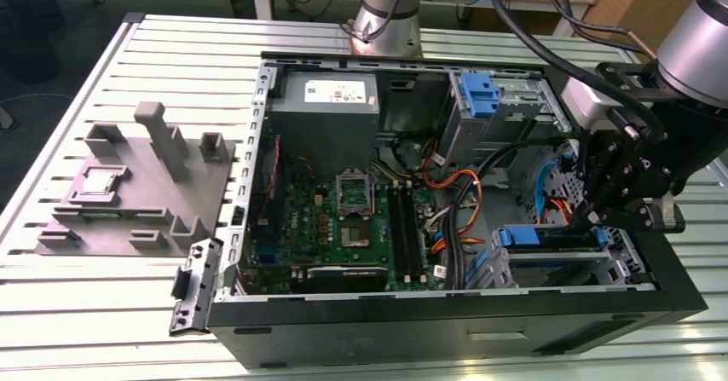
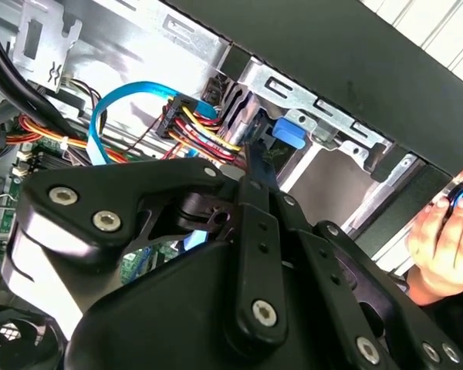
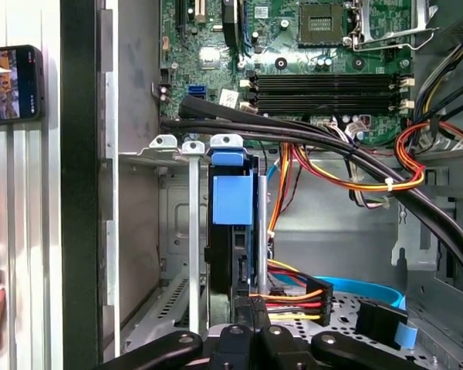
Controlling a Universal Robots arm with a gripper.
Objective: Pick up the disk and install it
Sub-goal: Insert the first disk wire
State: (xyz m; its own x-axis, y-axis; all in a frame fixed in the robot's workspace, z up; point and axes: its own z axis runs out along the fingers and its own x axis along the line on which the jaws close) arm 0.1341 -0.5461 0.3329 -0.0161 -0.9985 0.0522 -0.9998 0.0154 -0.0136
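your gripper (image 1: 603, 195) was down inside the open pc case (image 1: 455, 326), over at about 3 o'clock in the exterior view, right above the drive cage (image 1: 557, 257) by the case's wall. the disk (image 3: 233, 231) sat in that cage, standing on edge in its slot in the first wrist view, its blue rail (image 1: 550, 238) and tab facing out, with a bundle of orange, red and yellow power wires (image 3: 289, 297) plugged in at its end nearest the gripper. in the second wrist view the gripper's black linkage (image 2: 247, 262) took up the lower half, and past it you could see the blue tab (image 2: 288, 132) and a light blue data cable (image 2: 112, 116) looping around at 11 o'clock. honestly i couldn't tell how the jaws stood, wide or narrow, since the tips were buried behind the linkage. the motherboard (image 1: 353, 219) lay in the middle of the case, the grey power supply (image 1: 327, 104) at 12 o'clock. a grey fixture block (image 1: 136, 185) sat on the table at 9 o'clock, well apart from the case. a person's hand (image 2: 447, 247) showed at 3 o'clock in the second wrist view.
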